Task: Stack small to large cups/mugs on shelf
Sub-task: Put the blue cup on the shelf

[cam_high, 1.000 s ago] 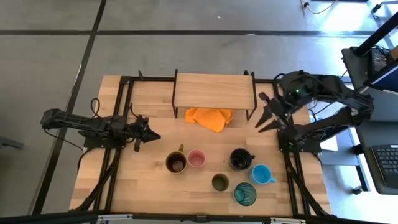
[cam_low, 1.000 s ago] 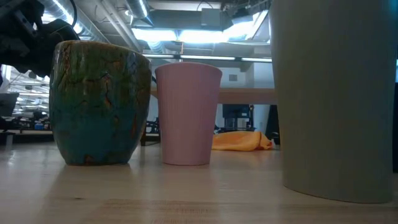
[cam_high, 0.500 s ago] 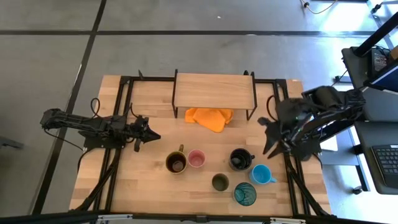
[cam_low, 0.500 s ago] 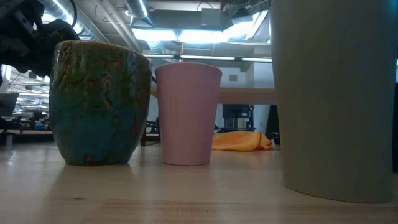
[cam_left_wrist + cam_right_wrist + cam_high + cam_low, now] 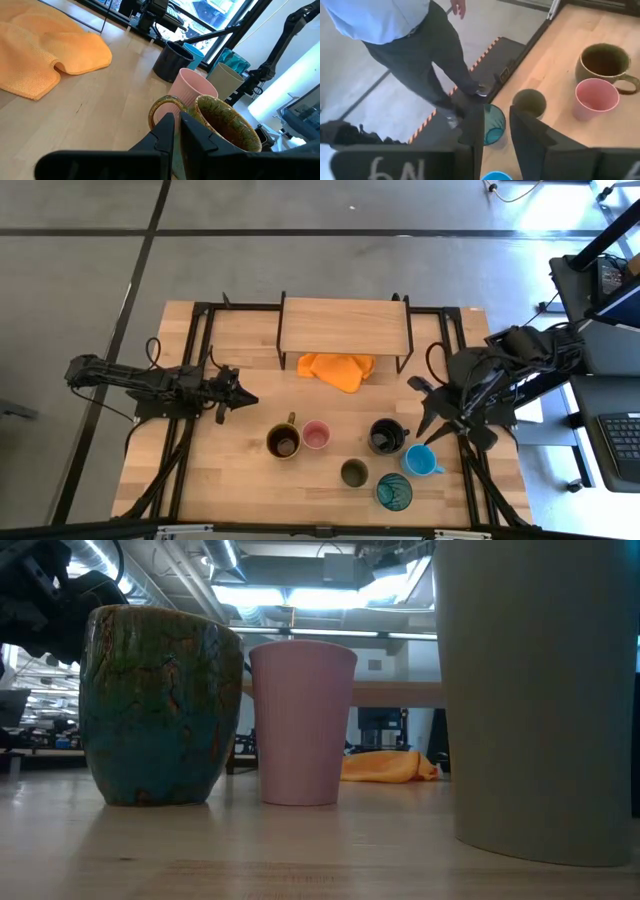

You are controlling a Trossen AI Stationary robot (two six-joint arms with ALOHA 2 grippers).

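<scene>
Six cups stand on their bases on the table's near half: mustard-brown mug (image 5: 283, 442), pink cup (image 5: 316, 434), black mug (image 5: 386, 436), light blue mug (image 5: 419, 460), olive-grey cup (image 5: 354, 473) and teal tumbler (image 5: 394, 492). The wooden shelf (image 5: 343, 326) stands at the far middle with nothing on its board. My right gripper (image 5: 420, 408) is open and empty, high above the black and light blue mugs (image 5: 495, 176). My left gripper (image 5: 245, 398) is shut and empty, left of the mustard-brown mug (image 5: 220, 125).
An orange cloth (image 5: 338, 370) lies in front of the shelf. A person (image 5: 410, 45) stands on the floor beyond the table's near edge. In the low view the mustard-brown mug (image 5: 160, 705), pink cup (image 5: 302, 725) and olive-grey cup (image 5: 540, 690) fill the foreground.
My right gripper has swung from beside the shelf's right end toward the table's near edge and now hangs high above the black and light blue mugs, still open. The cups have not moved.
</scene>
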